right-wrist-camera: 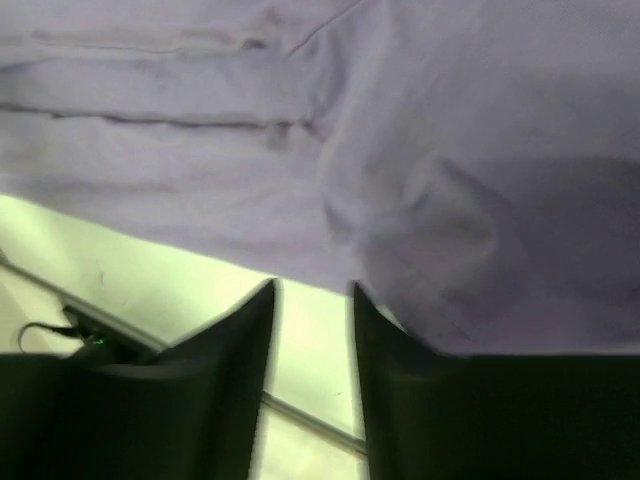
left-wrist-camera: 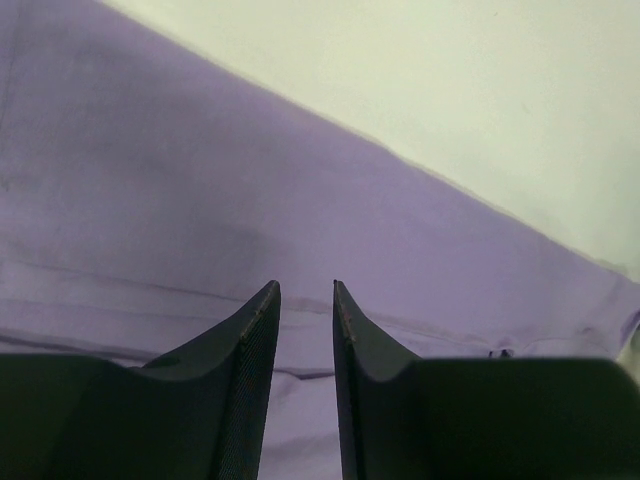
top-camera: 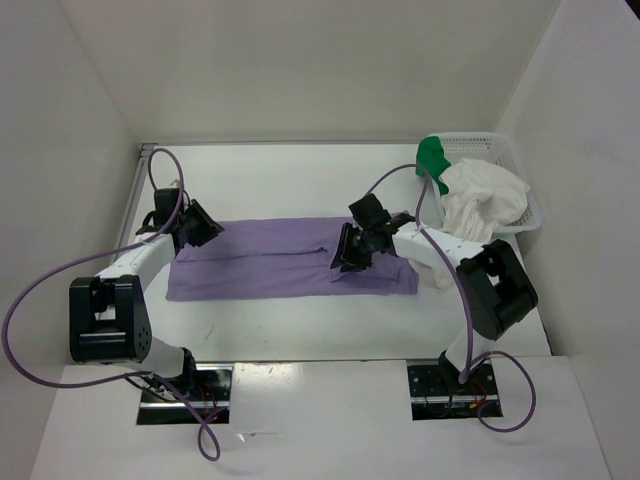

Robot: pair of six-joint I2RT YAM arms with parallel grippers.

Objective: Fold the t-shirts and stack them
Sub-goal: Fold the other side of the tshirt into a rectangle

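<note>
- I can read no text, label, brand, number or sign in any of my three views.
</note>
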